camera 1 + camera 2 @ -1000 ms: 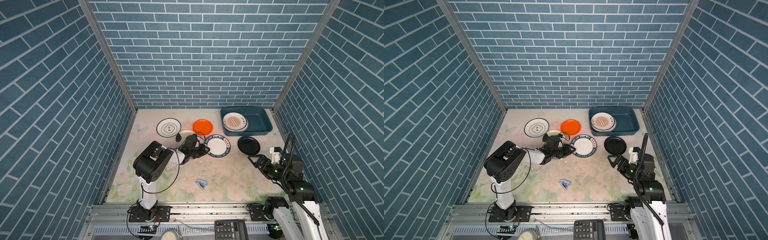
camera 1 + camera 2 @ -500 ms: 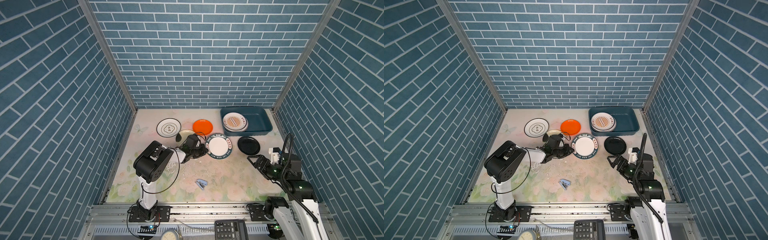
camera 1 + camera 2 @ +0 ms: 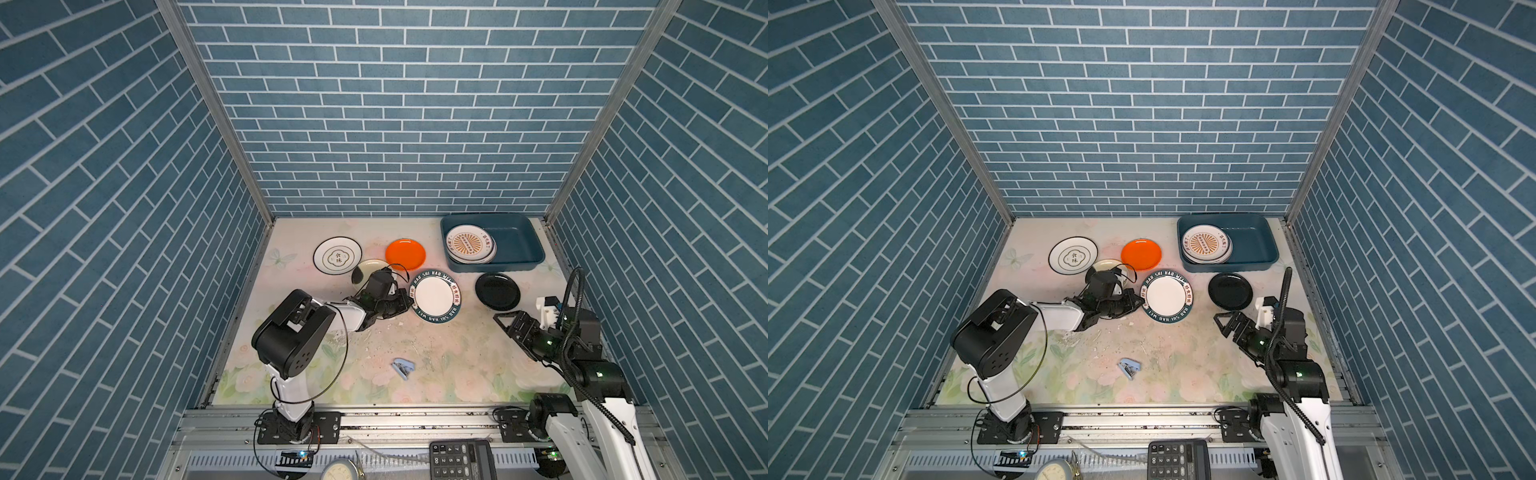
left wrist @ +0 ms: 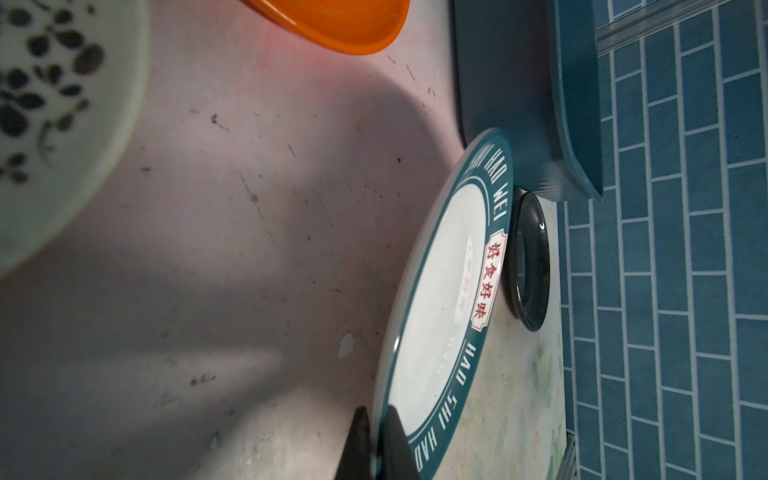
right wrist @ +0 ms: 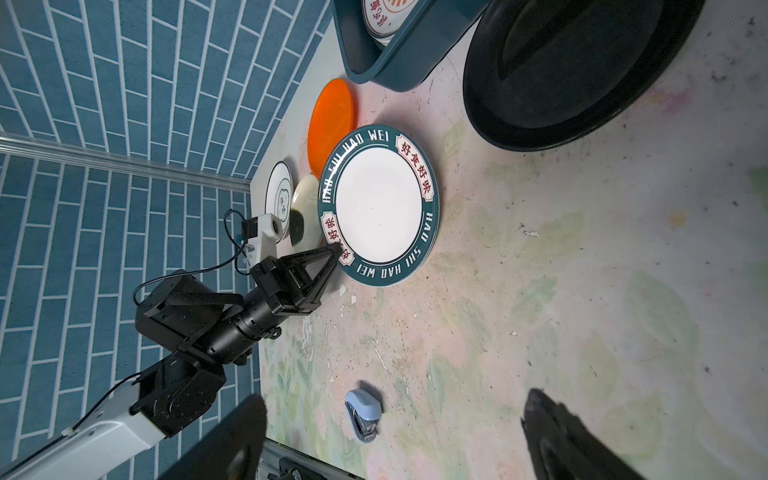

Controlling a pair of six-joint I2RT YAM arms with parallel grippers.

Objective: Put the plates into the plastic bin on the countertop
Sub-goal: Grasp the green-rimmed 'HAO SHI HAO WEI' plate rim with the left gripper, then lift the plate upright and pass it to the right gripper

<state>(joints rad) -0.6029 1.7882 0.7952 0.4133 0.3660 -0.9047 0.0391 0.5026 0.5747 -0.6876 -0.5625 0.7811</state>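
Note:
My left gripper [image 3: 408, 297] is shut on the near rim of a white plate with a teal lettered rim [image 3: 435, 295]. In the left wrist view both fingers pinch that rim [image 4: 376, 440], and the plate [image 4: 440, 311] tilts up off the countertop [image 3: 457, 353]. An orange plate [image 3: 405, 254], a black-ringed white plate [image 3: 337, 260], a partly hidden cream plate [image 3: 368, 269] and a black plate [image 3: 497, 291] lie flat. The plastic bin [image 3: 517, 249] at the back right holds stacked plates topped by a sunburst one [image 3: 470, 243]. My right gripper [image 3: 509, 322] hovers open, empty, near the black plate.
A small blue stapler [image 3: 403, 368] lies on the countertop toward the front, between the arms. Blue brick walls close in the left, back and right sides. A calculator [image 3: 461, 459] and a clock sit below the front rail.
My left gripper has shut on the lettered plate's rim, and that edge has lifted slightly. The right arm has barely shifted and stays open.

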